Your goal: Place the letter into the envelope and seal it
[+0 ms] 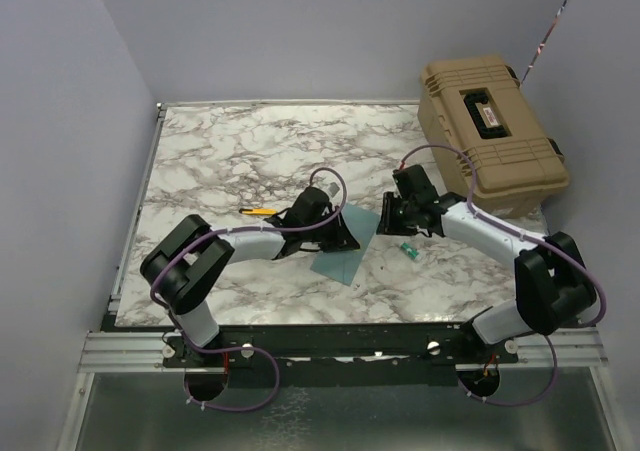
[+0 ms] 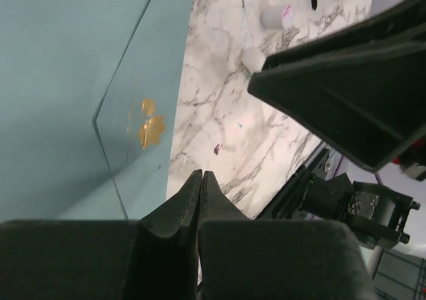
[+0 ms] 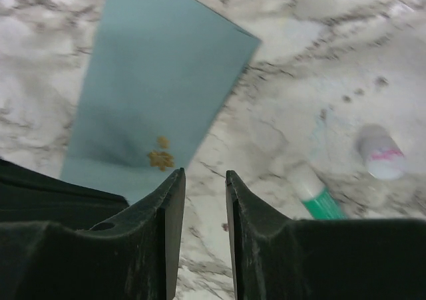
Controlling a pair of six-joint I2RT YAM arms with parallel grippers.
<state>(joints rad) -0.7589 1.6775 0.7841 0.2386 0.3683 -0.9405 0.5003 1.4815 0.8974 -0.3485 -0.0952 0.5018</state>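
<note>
At the middle of the marble table [image 1: 200, 151] the teal envelope [image 1: 345, 253] lies flat, between the two arms' tips; its tapered flap is folded down onto its body, and the small gold sticker [image 2: 150, 124] sits close to one long edge of the envelope; the left gripper [image 2: 201, 175] has its two fingers pressed together with nothing between them, its tip right at the envelope's edge where the paper meets the marble, though whether it touches the paper cannot be told; the right gripper [image 3: 205, 175] stands a little way open, a narrow gap between its fingers and nothing held in it; it is above bare marble just beside the envelope's sticker side, apart from the paper; near it on the right lie a green glue stick [image 3: 317, 197] and, just beyond, a white cap [image 3: 379, 152] with a pink mark, neither touching the envelope; in the overhead view a yellow pen [image 1: 258, 211] lies left of the left arm's wrist, and a tan toolbox [image 1: 490, 131] stands at the far right corner of the table, well apart from the envelope.
</note>
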